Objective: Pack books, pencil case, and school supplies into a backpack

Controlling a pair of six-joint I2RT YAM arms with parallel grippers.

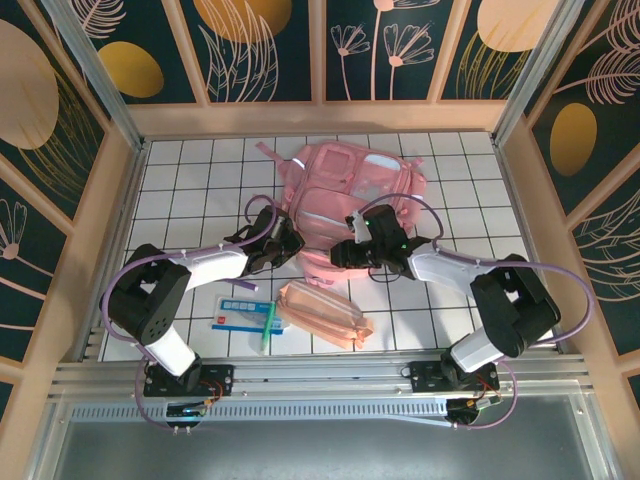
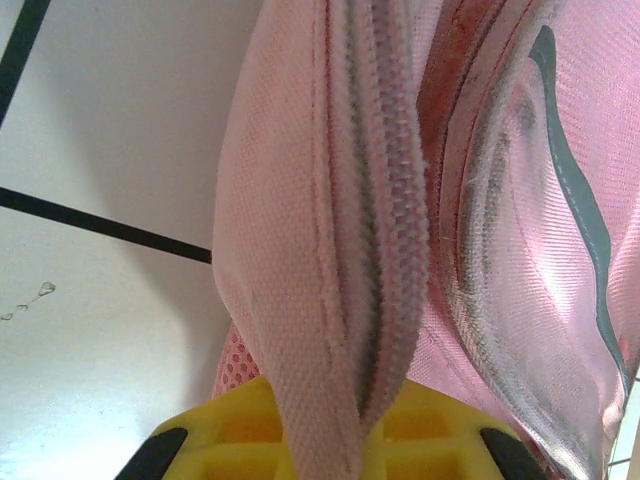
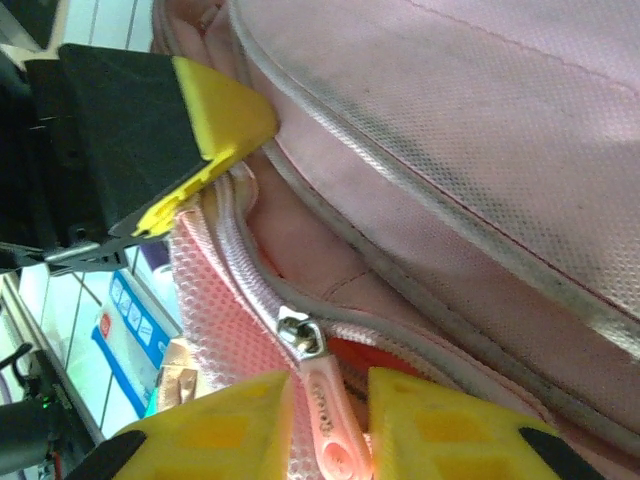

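Note:
The glossy pink backpack (image 1: 352, 185) lies flat in the middle of the tiled table. My left gripper (image 1: 285, 246) (image 2: 330, 445) is at its lower left edge, shut on a fold of the zipper seam (image 2: 360, 250). My right gripper (image 1: 346, 253) (image 3: 332, 388) faces it from the right, jaws open a little, with the pink zipper pull (image 3: 328, 405) lying between the yellow fingers (image 3: 440, 425). The pull touches one finger and a gap shows beside the other. The peach pencil case (image 1: 322, 313) lies in front of the backpack. The white-and-blue packet (image 1: 238, 312) and green pen (image 1: 268, 327) lie to its left.
Wooden walls and a metal frame (image 1: 120, 130) close in the table on three sides. The arm bases (image 1: 185, 380) stand at the near rail. In the right wrist view the left gripper's yellow finger (image 3: 220, 110) sits close by, just across the partly open zipper.

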